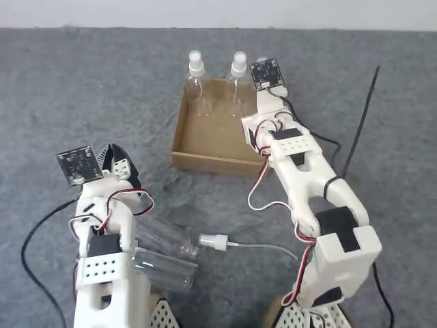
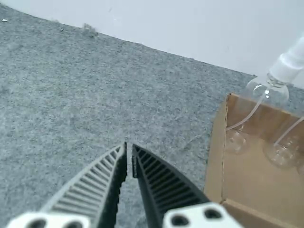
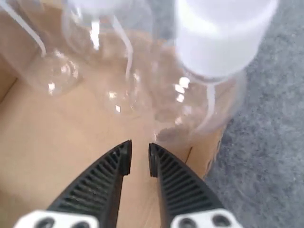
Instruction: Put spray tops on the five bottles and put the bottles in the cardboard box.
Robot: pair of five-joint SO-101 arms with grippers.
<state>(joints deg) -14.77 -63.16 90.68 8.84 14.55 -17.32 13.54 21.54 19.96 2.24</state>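
Clear plastic leads us off. At the bottom of the high view two uncapped bottles lie on their sides on the grey carpet (image 1: 102,82), one (image 1: 164,236) just above the other (image 1: 167,270), both tight against the left arm. Just right of them, bottom centre, a spray top (image 1: 214,240) lies loose, its thin tube trailing right.

The left gripper (image 2: 129,146) hangs over bare carpet, jaws pressed together on nothing.

Moving up the frame to upper centre, we reach the cardboard box (image 1: 205,162). Two capped bottles stand at its back wall, one (image 1: 196,85) left of the other (image 1: 239,82). The right wrist view shows a third capped bottle (image 3: 209,104) upright in the box's corner. The right gripper (image 3: 140,148) sits just in front of it over the box floor, jaws a sliver apart and holding nothing.

By my count that is three of five capped and boxed. The two on the carpet each need a top and then a place in the box.
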